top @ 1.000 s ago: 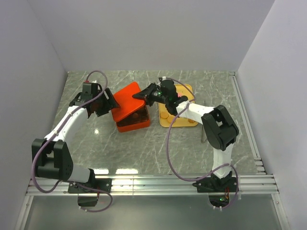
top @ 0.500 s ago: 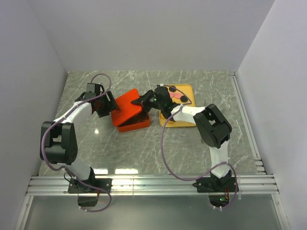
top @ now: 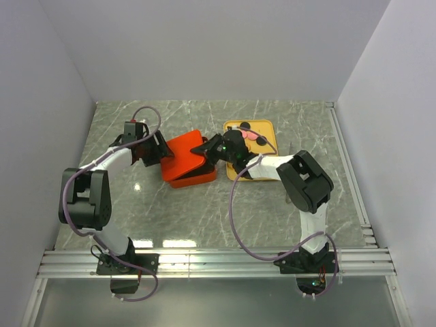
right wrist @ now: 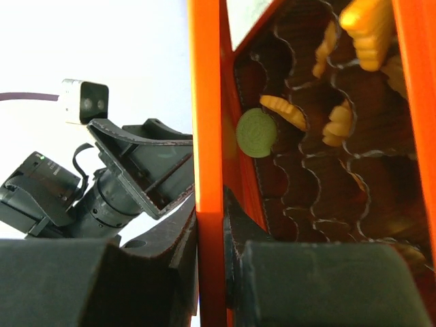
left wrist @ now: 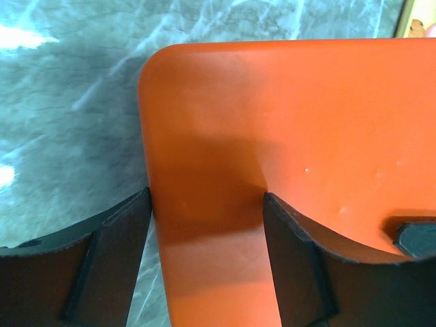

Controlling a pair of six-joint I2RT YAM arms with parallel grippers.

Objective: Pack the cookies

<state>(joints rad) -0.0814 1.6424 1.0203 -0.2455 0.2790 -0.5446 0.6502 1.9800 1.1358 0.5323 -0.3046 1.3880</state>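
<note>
The right jaws gripped the lid [right wrist: 206,102] edge, tilted over the box [right wrist: 412,170] of cookies [right wrist: 257,133]. The left jaws stood wide, straddling the lid's opposite corner.

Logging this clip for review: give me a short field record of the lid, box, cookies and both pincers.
lid: orange-red, over the box, not closed flat
box: gridded, several cookies inside
tray: yellow, a few cookies on it
right pincer: clamped on the lid's edge
left pincer: open, straddling the lid's corner
</note>
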